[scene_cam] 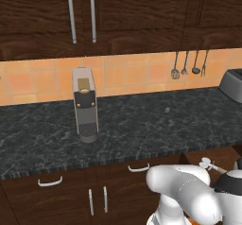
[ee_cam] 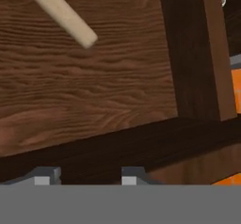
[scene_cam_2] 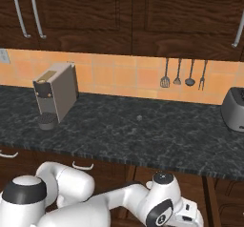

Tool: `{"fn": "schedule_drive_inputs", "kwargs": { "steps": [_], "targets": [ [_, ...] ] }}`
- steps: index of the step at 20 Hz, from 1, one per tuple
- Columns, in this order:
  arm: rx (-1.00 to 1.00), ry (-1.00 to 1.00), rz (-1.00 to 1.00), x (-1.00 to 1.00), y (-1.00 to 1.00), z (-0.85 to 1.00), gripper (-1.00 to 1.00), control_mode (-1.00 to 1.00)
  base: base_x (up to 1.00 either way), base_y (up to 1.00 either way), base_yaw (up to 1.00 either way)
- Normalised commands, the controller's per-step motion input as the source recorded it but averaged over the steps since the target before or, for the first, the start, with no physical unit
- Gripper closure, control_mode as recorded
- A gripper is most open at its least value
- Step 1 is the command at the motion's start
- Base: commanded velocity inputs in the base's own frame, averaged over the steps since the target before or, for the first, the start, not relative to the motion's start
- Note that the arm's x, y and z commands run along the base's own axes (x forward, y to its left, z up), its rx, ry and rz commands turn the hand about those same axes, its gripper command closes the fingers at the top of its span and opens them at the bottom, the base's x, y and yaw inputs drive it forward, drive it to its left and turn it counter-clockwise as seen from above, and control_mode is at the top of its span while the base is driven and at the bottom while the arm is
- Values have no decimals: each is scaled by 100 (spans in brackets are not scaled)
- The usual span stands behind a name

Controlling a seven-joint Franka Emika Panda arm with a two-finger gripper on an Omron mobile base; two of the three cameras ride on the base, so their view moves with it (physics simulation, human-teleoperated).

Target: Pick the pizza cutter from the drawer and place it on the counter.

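Left base view: the long black-grey marbled stone counter point(scene_cam: 142, 125) runs across the frame, with a grey upright coffee machine point(scene_cam: 85, 103) standing on it. At the lower right, the small pizza cutter with a whitish round wheel and light tan wooden handle point(scene_cam: 209, 164) is seen against the dark brown wooden drawer point(scene_cam: 227, 157), just beside the white arm. The grasp step is judged to be in hand; the cutter has not yet reached the counter. The gripper itself is hidden behind the arm here.

Right base view: the arm is bent low toward the open drawer point(scene_cam_2: 200, 188), whose inside is masked by the wrist. Dark slim utensils point(scene_cam_2: 183, 74) hang on the orange tiled wall.

Hand view: the drawer floor is seen close up, with the tan handle point(ee_cam: 61, 12) cut off at the upper left, well apart from the gripper point(ee_cam: 84, 177) fingertips. Nothing is seen between the jaws; they stand open. The next move is judged to call for centring the jaws over the handle before closing.
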Motion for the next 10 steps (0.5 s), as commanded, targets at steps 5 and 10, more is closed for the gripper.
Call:
{"fn": "schedule_drive_inputs", "kwargs": {
  "steps": [5, 10],
  "targets": [
    [4, -9, 5, 30, 0, 7, -100, -100, 0, 0, 0],
    [11, -14, 26, 72, 9, 26, -100, -100, 0, 0, 0]
  ]
}}
